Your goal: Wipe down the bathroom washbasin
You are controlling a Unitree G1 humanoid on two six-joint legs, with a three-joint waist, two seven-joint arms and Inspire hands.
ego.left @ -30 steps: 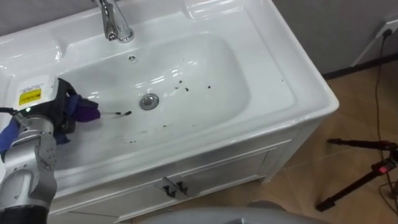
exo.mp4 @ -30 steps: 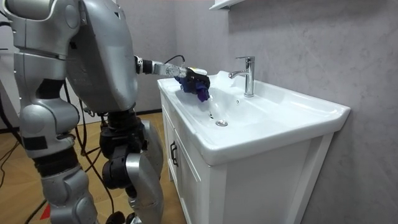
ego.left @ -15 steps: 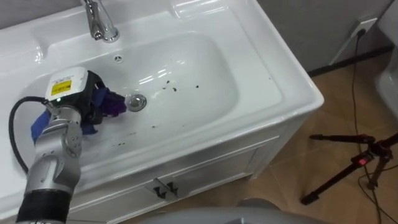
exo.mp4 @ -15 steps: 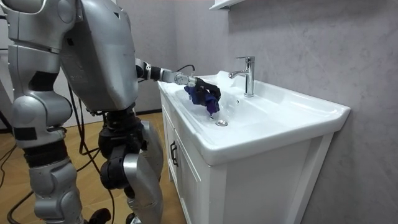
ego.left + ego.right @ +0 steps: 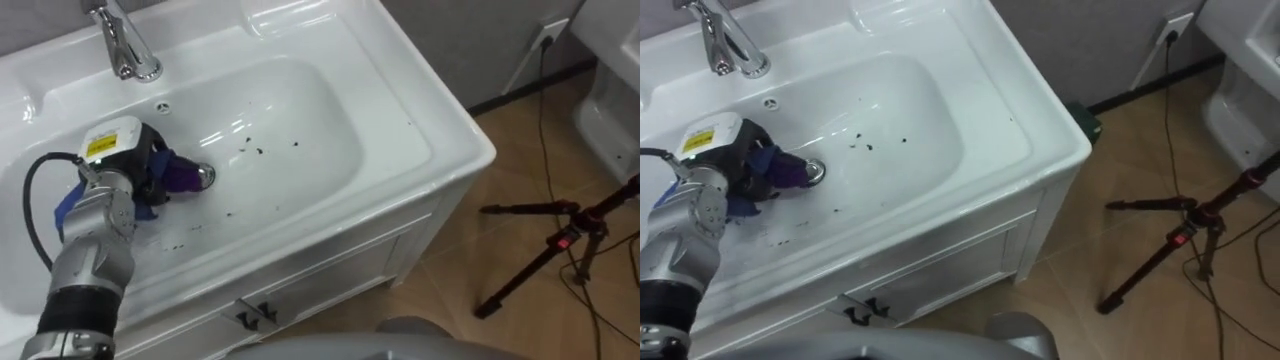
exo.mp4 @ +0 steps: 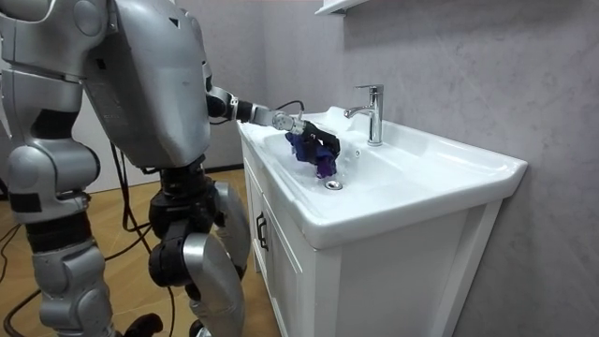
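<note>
Sliding rightward since a second ago, the left hand (image 5: 112,165) now presses its purple cloth (image 5: 178,172), clenched in curled fingers, against the basin's (image 5: 335,135) drain (image 5: 205,177). The cloth looks soft, light and limp, best held mid-bunch.

Basin (image 5: 330,150): white, glossy, rectangular bowl; dark specks (image 5: 255,150) scattered right of drain (image 5: 205,177). Cloth (image 5: 176,172): purple-blue, bunched, clutched in left hand (image 5: 135,160), pressed on bowl floor, touching drain's left edge.
</note>
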